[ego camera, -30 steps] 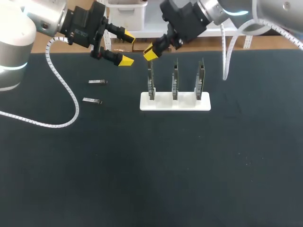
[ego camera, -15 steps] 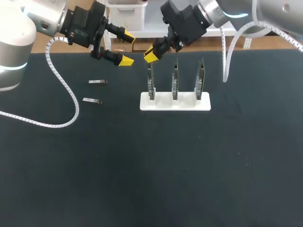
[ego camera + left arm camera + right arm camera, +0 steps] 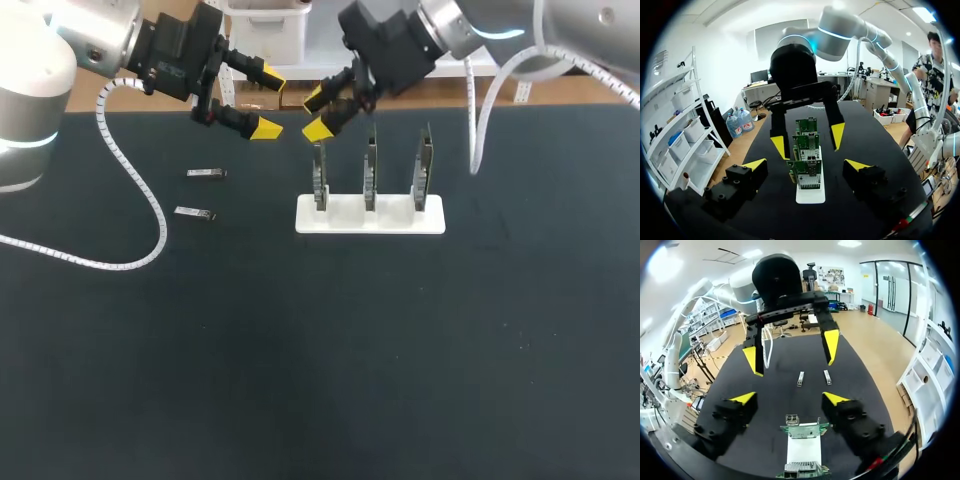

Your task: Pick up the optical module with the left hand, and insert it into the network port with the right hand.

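Head view, change: our right gripper (image 3: 316, 114) now has its two yellow-tipped fingers spread apart. A second ago they were pressed together into one tip. Our left arm and the parts on the table lie as before.
Right gripper: it holds nothing and hangs above the leftmost board of the stand.
Left gripper: our left gripper (image 3: 268, 101) has its fingers apart and holds nothing. It hovers over the table's far side, near the right gripper but not touching it.
Optical modules: two small silver rectangular optical modules (image 3: 207, 173) lie flat on the table, well left of the stand. They are apart from each other and neither is touched.
Stand: a white rectangular plastic stand (image 3: 370, 215) holds three green circuit boards (image 3: 369, 170) upright in a row.
Table: a matte black table (image 3: 320, 350) carries all of this. Our left arm's white coiled cable (image 3: 150, 210) trails across its left side.
Left wrist view only: we see the boards end on, one behind another, with the spread right gripper above them.
Right wrist view only: the modules lie side by side beyond the stand, below the left gripper. A small silver metal cage (image 3: 791, 419) sits on the nearest board.
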Tool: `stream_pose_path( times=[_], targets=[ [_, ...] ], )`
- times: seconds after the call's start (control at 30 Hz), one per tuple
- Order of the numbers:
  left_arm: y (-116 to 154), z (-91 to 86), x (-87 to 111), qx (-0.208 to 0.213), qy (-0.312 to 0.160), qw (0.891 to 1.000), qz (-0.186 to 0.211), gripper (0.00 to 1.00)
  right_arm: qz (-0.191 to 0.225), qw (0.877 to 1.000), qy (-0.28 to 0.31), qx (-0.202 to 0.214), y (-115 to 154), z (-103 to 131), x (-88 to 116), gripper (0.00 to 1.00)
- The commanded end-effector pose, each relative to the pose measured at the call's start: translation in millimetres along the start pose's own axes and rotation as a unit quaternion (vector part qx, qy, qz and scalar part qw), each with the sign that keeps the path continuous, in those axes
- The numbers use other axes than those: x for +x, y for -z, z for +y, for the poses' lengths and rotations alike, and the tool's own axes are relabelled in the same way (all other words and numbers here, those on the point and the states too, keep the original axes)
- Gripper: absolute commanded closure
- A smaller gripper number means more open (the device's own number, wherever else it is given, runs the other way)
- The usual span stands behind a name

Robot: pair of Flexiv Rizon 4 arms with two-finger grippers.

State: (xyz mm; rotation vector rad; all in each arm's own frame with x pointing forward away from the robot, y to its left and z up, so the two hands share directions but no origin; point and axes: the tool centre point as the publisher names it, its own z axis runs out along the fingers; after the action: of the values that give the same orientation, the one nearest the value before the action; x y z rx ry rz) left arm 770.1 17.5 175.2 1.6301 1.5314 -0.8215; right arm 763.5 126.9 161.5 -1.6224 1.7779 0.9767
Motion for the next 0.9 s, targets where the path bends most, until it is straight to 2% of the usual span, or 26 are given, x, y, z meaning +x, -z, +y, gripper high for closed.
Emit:
stream_pose_path(
  times=[0.03, 0.13, 0.9],
  targets=[
    [-0.1, 2.0, -0.8, 0.002, 0.001, 1.000, 0.003, 0.00, 0.000, 1.000, 0.003, 0.018, 9.7, 11.5, 0.1, 0.00],
    [-0.1, 2.0, -0.8, 0.002, 0.001, 1.000, 0.003, 0.00, -0.012, 1.000, -0.002, 0.023, 16.9, 13.5, -0.2, 0.00],
    [-0.1, 2.0, -0.8, 0.002, 0.001, 1.000, 0.003, 0.00, -0.014, 1.000, 0.010, 0.015, 15.2, 13.7, -2.8, 0.00]
  ],
)
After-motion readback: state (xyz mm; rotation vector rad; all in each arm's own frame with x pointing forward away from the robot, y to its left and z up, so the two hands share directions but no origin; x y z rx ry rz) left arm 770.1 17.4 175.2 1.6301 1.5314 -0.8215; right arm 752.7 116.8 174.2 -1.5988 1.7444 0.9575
